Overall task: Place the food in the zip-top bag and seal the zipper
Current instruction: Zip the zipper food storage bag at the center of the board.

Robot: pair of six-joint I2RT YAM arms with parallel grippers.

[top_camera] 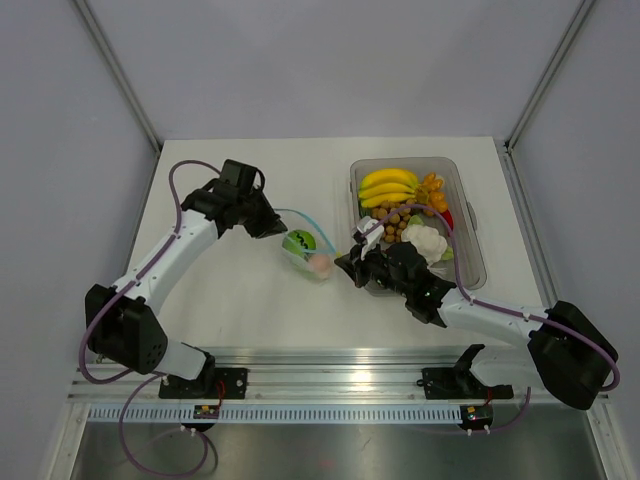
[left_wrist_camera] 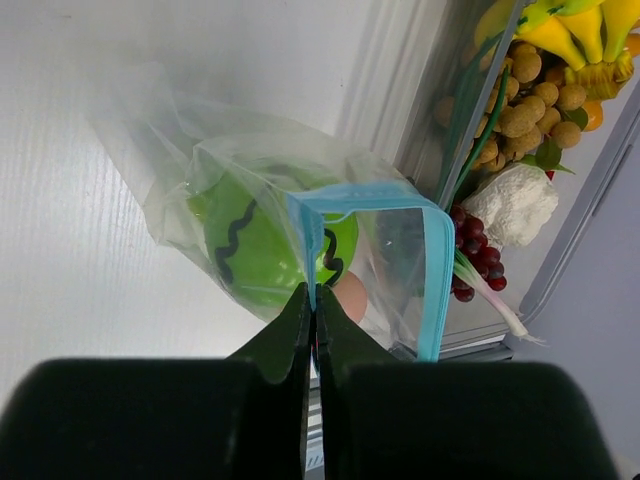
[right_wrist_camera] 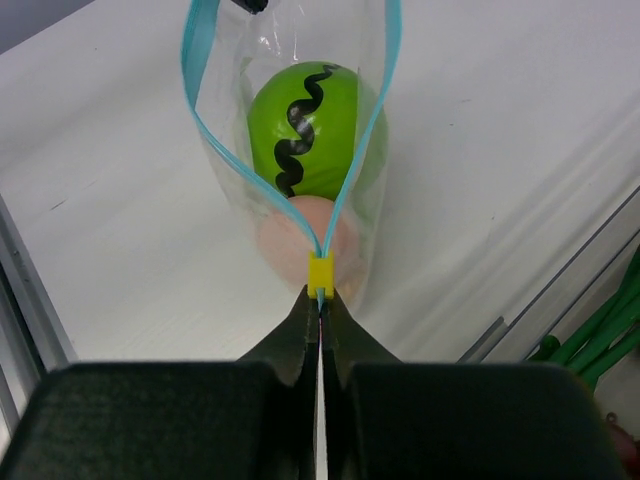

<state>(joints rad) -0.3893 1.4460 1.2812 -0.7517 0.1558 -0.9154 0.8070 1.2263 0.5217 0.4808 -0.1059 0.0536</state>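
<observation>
Top view: table (top_camera: pixel 240 300) bare at upper left + lower centre of frame, so room to pass there. Centre blocked by zip-top bag (top_camera: pixel 306 246), w/ left gripper (top_camera: pixel 274 226) pinched on its upper-left end and right gripper (top_camera: pixel 350 264) pinched on its lower-right end. Clear tub (top_camera: pixel 472 226) fills right side, only a narrow gap to bag. Right arm (top_camera: pixel 490 315) crosses lower right; left arm (top_camera: pixel 165 255) runs along left edge.

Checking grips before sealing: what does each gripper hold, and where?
Both hold the bag by its zipper: left gripper pinches one end, right gripper the other, at the yellow slider.
</observation>
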